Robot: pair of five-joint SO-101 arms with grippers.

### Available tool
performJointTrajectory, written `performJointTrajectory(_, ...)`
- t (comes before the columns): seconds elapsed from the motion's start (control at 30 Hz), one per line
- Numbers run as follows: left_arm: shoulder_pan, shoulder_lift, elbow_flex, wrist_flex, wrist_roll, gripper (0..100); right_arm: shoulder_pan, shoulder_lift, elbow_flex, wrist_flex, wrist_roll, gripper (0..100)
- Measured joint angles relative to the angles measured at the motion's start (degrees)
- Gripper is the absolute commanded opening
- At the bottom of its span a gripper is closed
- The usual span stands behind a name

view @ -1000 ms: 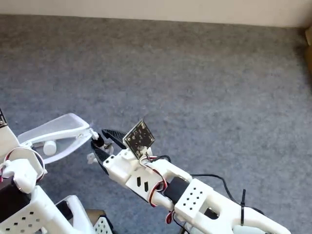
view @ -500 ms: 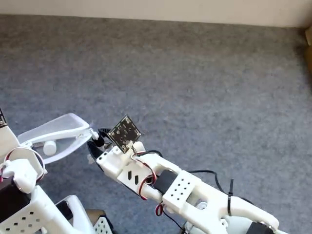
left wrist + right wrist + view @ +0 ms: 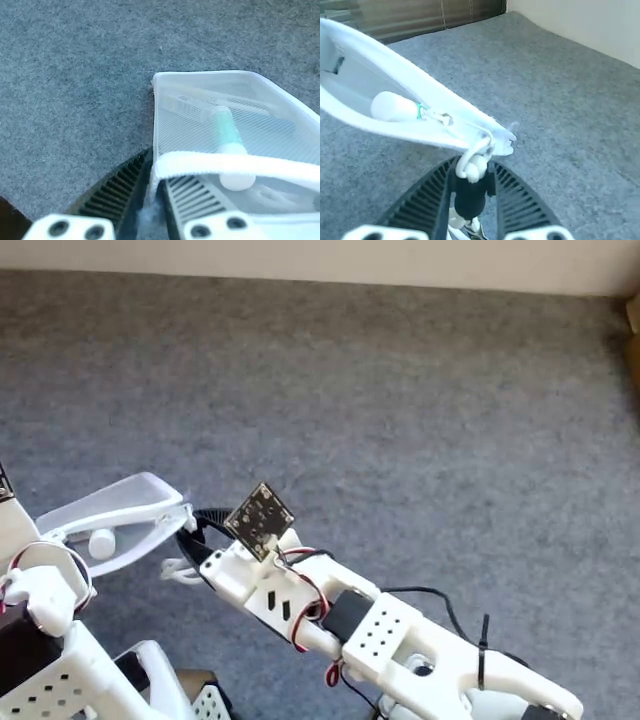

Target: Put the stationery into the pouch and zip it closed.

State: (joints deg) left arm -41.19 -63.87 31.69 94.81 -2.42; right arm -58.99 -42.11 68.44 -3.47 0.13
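My right pincer [image 3: 471,186] has slid in and narrowed, seemingly clamping the zip pull [image 3: 475,167] of the mesh pouch [image 3: 350,85], stationery [image 3: 395,106] already inside, while my left pincer [image 3: 155,200] grips its rim, so zipping can begin.

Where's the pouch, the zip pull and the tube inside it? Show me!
pouch [image 3: 200,161]: left wrist view, on its white rim.
zip pull [image 3: 470,194]: right wrist view, on its black tab.
tube [image 3: 395,106]: right wrist view, on its white cap.
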Motion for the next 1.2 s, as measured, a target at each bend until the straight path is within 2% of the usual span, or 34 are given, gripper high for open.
performJointTrajectory(0.17,0.0,0.0,0.0,-0.9,0.0,1,0.5,-7.0,1.0,7.8,0.1,0.5)
performJointTrajectory(0.3,1.7,0.0,0.0,-2.6,0.0,11,1.1,-15.2,1.0,20.0,0.5,0.5)
performJointTrajectory(0.43,6.2,0.0,0.1,-3.5,0.0,19,1.1,-22.2,1.0,30.2,3.4,0.5)
performJointTrajectory(0.67,16.5,0.8,0.1,-9.2,0.0,20,1.1,-28.0,1.0,42.0,4.2,0.5)
performJointTrajectory(0.83,24.7,0.8,0.1,-13.6,-0.1,20,1.4,-30.3,1.0,47.0,4.4,0.5)
performJointTrajectory(1.0,33.8,2.1,0.1,-18.3,-1.9,21,1.4,-33.5,1.5,47.8,4.6,0.5)
performJointTrajectory(1.2,41.1,11.1,-1.2,-21.8,-2.8,26,1.4,-39.2,3.1,50.9,4.6,0.5)
